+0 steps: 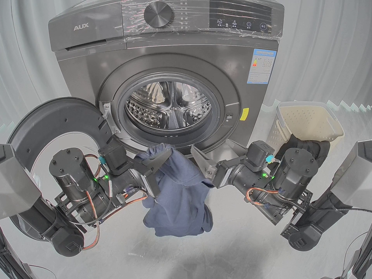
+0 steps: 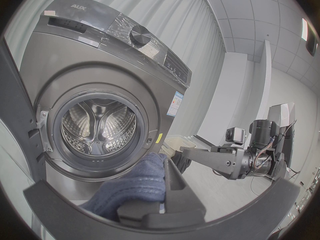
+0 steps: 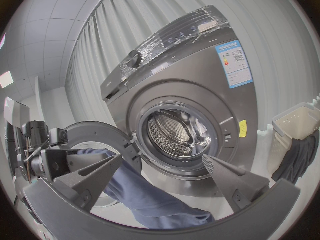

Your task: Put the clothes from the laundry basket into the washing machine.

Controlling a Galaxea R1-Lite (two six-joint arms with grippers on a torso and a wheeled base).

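The washing machine stands in front of the robot with its round door swung wide open to the left. The metal drum is bare inside.

The left gripper is just below the lower edge of the drum opening. Its fingers are clenched on the top of a blue garment, and the rest of the cloth hangs down freely from it toward the floor. In the left wrist view the bunched blue cloth presses against one dark finger, and the drum is near behind it. The garment is outside the machine.

The right gripper is just beside the garment, on its right side, at about the same height. Its fingers are spread apart and they grasp nothing. The right wrist view shows the two fingertips wide from each other, with the drum opening between them and the blue garment hanging lower, near one finger.

The laundry basket - cream colour, with small holes in the walls - stands on the floor to the right of the machine. A dark garment hangs over its front rim, partly inside and partly outside.
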